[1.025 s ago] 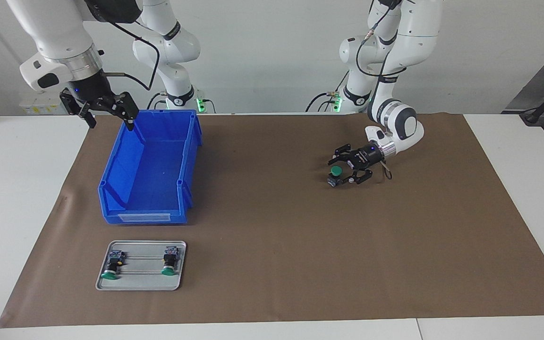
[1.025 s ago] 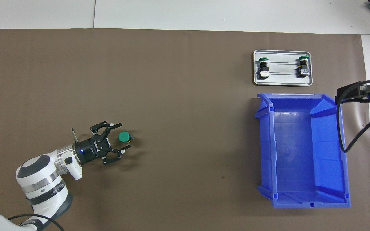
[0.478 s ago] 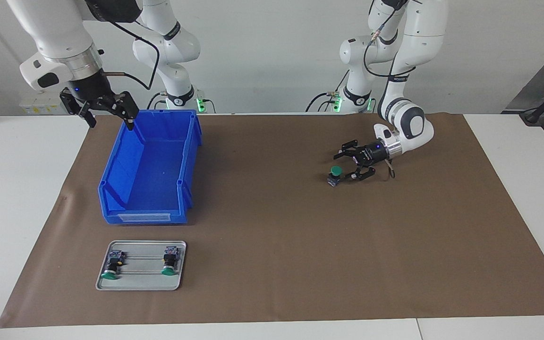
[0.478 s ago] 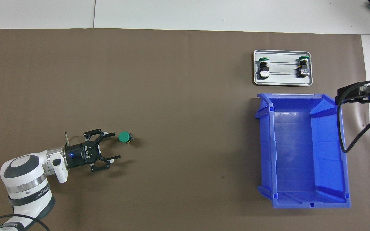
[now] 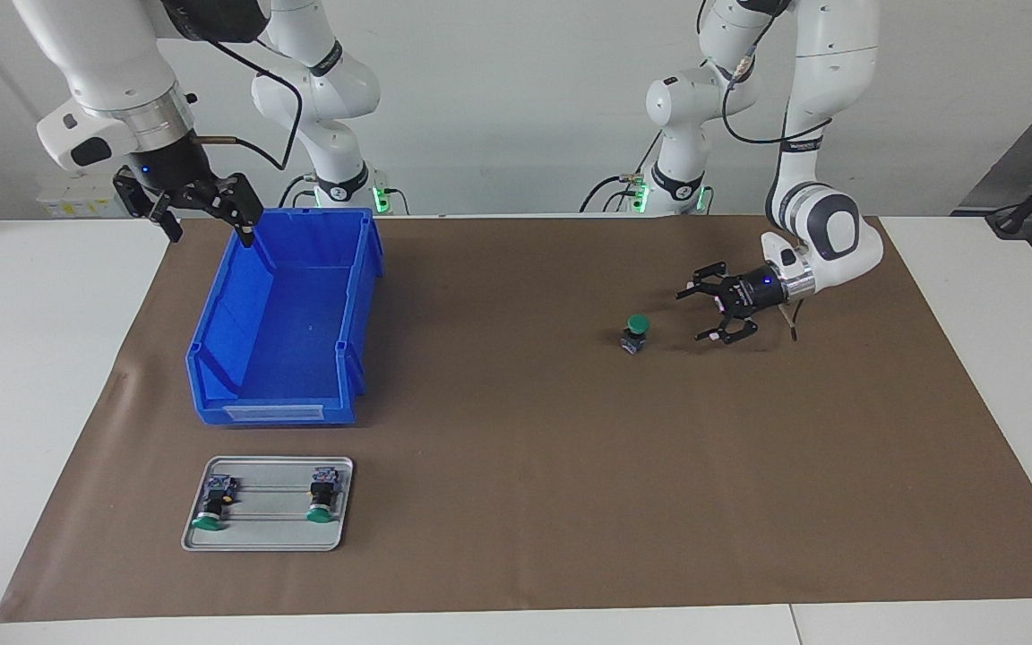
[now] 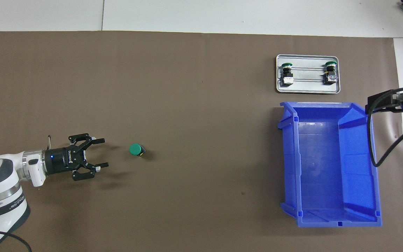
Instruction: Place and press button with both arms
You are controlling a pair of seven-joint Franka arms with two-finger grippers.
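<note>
With fingers spread wide and empty, left gripper hangs low over mat, right of centre in facing view; button stands just to its left in frame, clear gap between, green cap up, long axis vertical. Left arm far nearer; backing away from button now. Right gripper waits at upper left of frame, open, over corner of blue bin. Two more buttons lie on tray, lower left
</note>
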